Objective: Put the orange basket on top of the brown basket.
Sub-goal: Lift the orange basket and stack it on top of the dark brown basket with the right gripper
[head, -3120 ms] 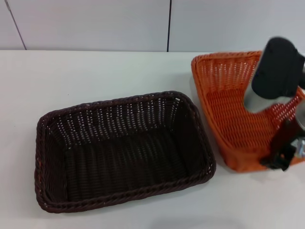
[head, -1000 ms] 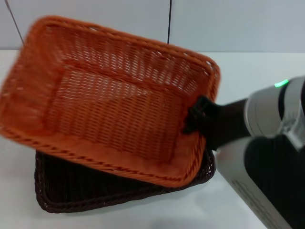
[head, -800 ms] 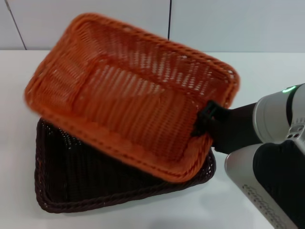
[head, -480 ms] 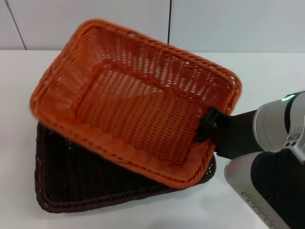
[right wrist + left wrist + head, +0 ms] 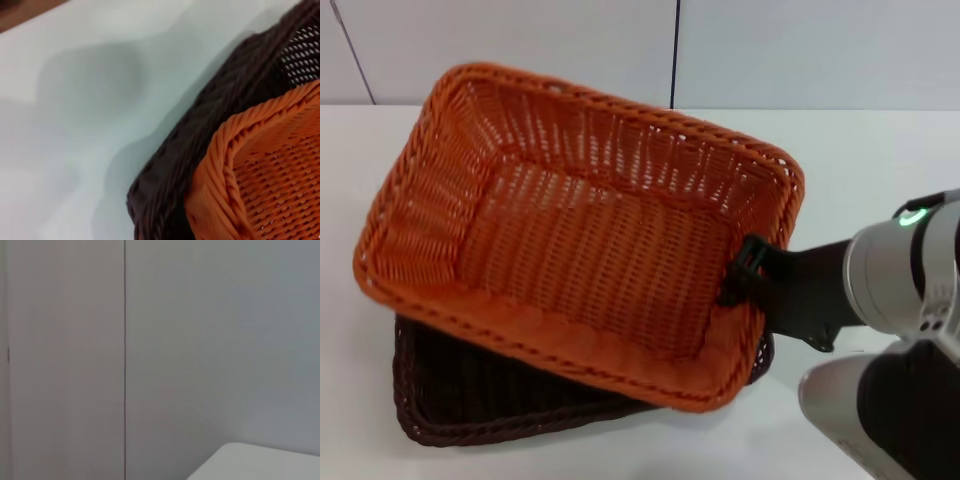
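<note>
The orange basket (image 5: 580, 240) hangs tilted and skewed above the brown basket (image 5: 470, 400), covering most of it. My right gripper (image 5: 742, 272) is shut on the orange basket's right rim and holds it up. The brown basket rests on the white table (image 5: 880, 150); only its front-left part and right corner show. In the right wrist view the orange basket's corner (image 5: 250, 170) sits just over the brown basket's rim (image 5: 200, 130). My left gripper is out of view; its wrist camera faces a wall.
A white wall (image 5: 770, 50) with a dark seam runs behind the table. My right arm (image 5: 900, 280) reaches in from the right. Bare tabletop lies right of the baskets and along the front edge (image 5: 670, 455).
The orange basket went from the table at right to above the brown basket. In the last second it swung and dropped slightly, its left end now lower and farther left.
</note>
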